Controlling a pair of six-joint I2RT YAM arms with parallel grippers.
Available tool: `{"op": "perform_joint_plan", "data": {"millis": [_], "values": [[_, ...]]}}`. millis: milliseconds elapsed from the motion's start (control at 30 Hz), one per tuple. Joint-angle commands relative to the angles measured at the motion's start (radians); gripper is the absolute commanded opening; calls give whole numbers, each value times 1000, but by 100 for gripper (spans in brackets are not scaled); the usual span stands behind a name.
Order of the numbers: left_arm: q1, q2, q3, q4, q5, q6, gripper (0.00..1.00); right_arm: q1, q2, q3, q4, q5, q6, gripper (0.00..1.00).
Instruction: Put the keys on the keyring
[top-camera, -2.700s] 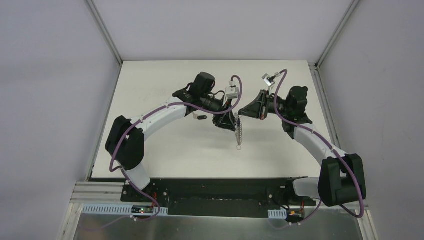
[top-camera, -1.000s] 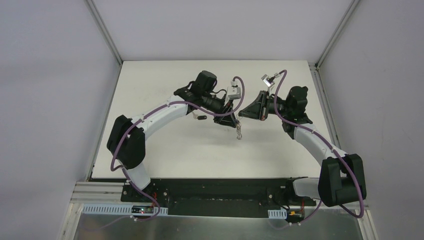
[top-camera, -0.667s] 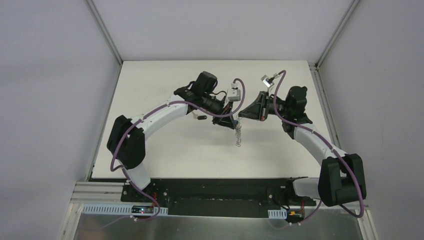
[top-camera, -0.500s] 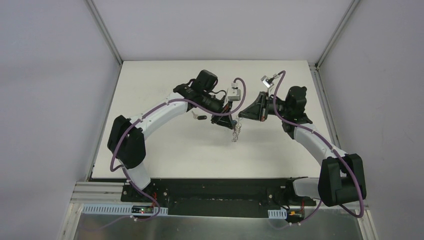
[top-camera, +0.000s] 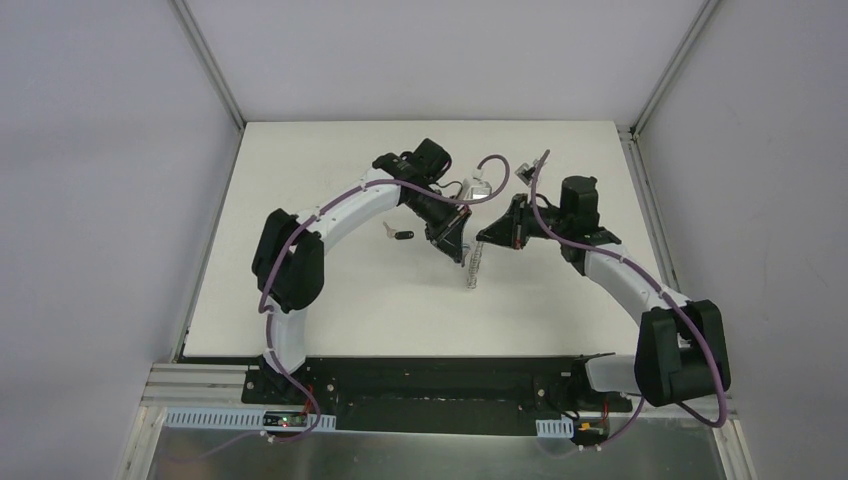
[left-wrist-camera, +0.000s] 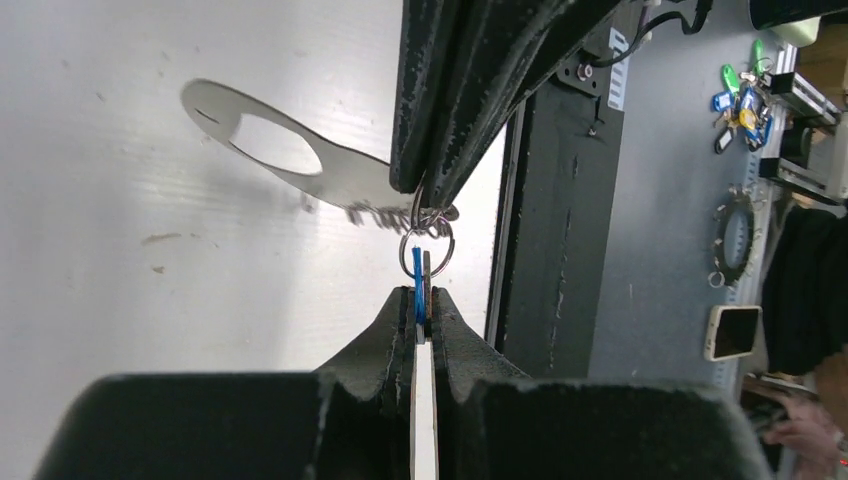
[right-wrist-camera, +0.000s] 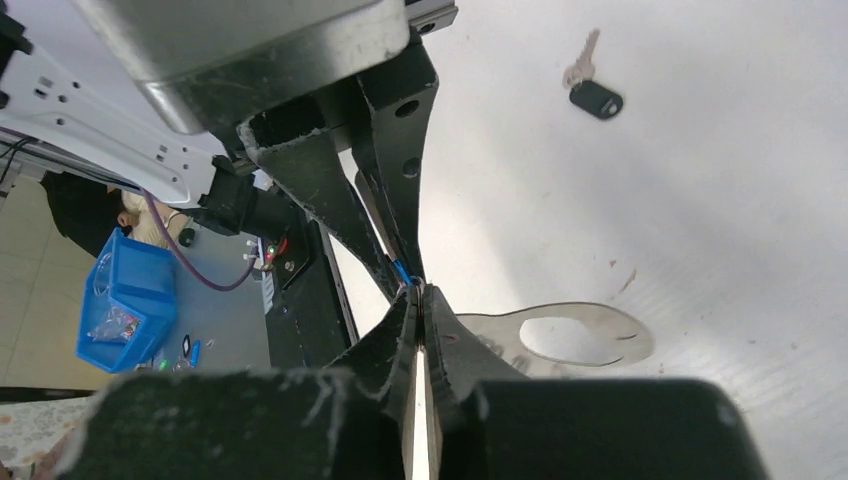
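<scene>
Left claw (left-wrist-camera: 421, 305) pinches the blue key (left-wrist-camera: 416, 272) edge-on. Right claw (right-wrist-camera: 418, 295) grips the keyring (left-wrist-camera: 345, 178) by a clip (claw tips almost meeting above the bench (top-camera: 300, 170)). The black key (top-camera: 401, 236) lies on the bench.

I can make out no readable text, number or brand in any of my three views. In the left wrist view, at the upper right of the frame, a light slotted strip lies by the black front rail of the bench, but any print on it is too small for me to read. The coloured tags (left-wrist-camera: 740, 95) lying further right show no legible lettering.
</scene>
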Motion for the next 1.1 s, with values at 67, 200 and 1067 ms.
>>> {"op": "perform_joint_plan", "data": {"millis": [67, 200, 1067], "values": [[26, 23, -31, -96, 14, -48, 0, 13, 53, -49, 70, 61, -5, 14], [48, 20, -63, -101, 15, -45, 0, 3, 54, -48, 69, 70, -7, 24], [169, 96, -150, -387, -238, 54, 0, -80, 9, -49, 62, 70, 4, 51]]}}
